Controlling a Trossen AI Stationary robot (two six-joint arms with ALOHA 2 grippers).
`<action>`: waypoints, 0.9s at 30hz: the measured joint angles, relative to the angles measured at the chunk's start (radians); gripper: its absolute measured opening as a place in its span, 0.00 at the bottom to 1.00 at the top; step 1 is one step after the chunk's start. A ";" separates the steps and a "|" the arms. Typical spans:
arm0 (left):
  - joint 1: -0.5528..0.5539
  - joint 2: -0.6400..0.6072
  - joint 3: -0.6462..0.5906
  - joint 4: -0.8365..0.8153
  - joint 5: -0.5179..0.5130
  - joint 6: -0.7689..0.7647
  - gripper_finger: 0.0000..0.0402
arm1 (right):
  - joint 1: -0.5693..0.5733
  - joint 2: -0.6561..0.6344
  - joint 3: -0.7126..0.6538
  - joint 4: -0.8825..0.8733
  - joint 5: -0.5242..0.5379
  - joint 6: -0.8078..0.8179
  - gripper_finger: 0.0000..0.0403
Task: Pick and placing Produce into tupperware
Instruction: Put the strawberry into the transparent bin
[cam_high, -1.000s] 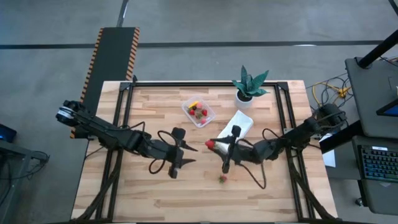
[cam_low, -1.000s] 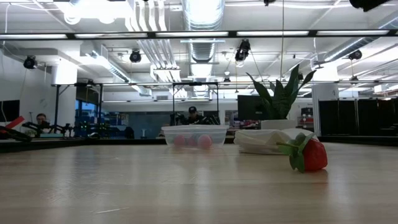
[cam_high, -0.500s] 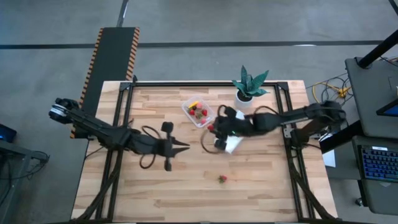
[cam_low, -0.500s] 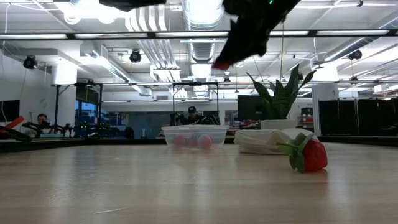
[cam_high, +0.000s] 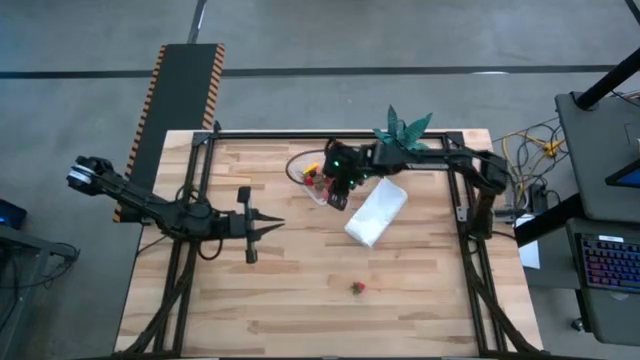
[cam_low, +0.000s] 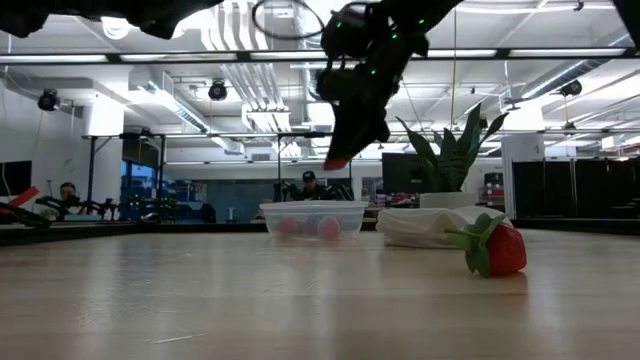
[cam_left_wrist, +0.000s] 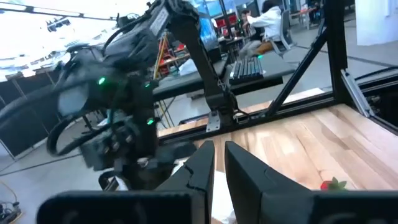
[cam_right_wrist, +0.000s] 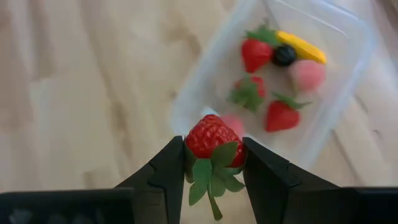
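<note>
Hanging strawberry (cam_right_wrist: 213, 140) between right gripper (cam_right_wrist: 214, 163) fingers

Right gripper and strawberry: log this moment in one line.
right gripper: shut on strawberry, above tupperware edge | left gripper: shut, empty, mid-table | loose strawberry: on table
</note>
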 joint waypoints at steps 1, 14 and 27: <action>0.000 -0.007 -0.007 0.005 0.000 0.000 0.06 | -0.015 0.020 0.026 -0.033 -0.001 -0.009 0.31; 0.001 -0.033 -0.037 0.009 -0.009 0.009 0.06 | -0.114 0.258 0.317 -0.343 -0.125 -0.021 0.31; 0.001 -0.033 -0.038 0.006 -0.014 0.009 0.06 | -0.127 0.396 0.502 -0.448 -0.117 -0.015 0.32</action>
